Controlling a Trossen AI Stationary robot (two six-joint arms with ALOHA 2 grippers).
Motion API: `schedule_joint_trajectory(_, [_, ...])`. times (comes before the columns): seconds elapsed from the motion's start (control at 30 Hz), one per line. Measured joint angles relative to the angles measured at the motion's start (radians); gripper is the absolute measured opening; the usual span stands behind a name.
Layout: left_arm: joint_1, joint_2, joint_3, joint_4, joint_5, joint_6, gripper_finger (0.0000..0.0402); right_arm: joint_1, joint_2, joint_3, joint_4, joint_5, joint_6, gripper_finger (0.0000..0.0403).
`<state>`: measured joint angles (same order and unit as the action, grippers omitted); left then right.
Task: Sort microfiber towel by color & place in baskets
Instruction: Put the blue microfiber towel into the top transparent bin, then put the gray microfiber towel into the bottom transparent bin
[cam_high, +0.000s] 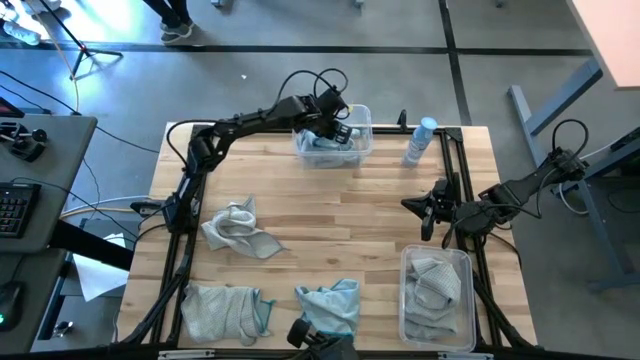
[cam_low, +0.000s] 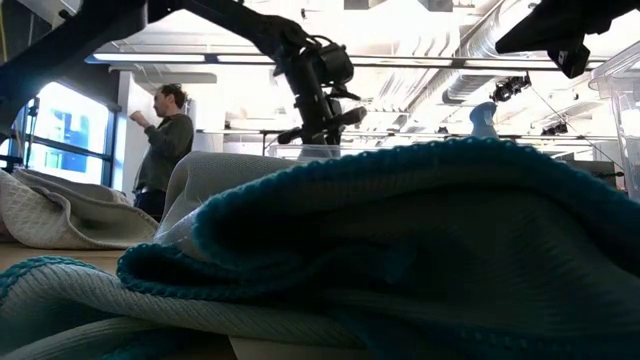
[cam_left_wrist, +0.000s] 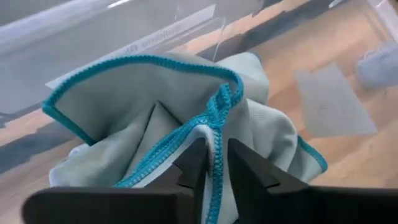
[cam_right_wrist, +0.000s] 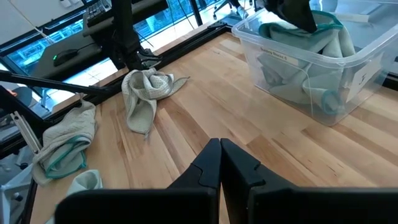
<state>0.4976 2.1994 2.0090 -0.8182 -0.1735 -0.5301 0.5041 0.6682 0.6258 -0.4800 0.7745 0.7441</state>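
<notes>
Wooden counter (cam_high: 330, 215) in an open workshop. The left claw (cam_left_wrist: 214, 171) hangs inside the far basket (cam_high: 360, 125), fingers barely parted around the teal towel (cam_left_wrist: 174, 106) hem directly below it. The right claw (cam_right_wrist: 219, 163) is pressed together, parked beside the near basket (cam_high: 436, 255) of grey towels.

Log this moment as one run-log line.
left gripper: over far clear plastic basket, fingers astride pale teal-edged towel inside | right gripper: shut, empty, above table | grey towels in near basket

A teal-edged towel (cam_left_wrist: 155, 118) lies crumpled in the far clear basket (cam_high: 358, 150); grey ones (cam_high: 436, 285) fill the near basket (cam_high: 405, 300).
</notes>
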Motion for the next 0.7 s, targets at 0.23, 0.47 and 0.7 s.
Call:
schedule_joint_trajectory(0.23, [0.000,-0.024,0.000,-0.005,0.008,0.036,0.0111,0.000,0.000,0.000,-0.007,0.000,0.000,0.0000])
schedule_joint_trajectory(0.47, [-0.029,-0.129,0.000,-0.031,-0.013,0.080,0.0121,0.000,0.000,0.000,-0.013,-0.033,-0.001,0.0000])
schedule_joint_trajectory(0.7, [-0.093,-0.244,0.000,-0.129,-0.149,0.102,0.0119,0.000,0.000,0.000,-0.039,-0.096,0.000,0.0000])
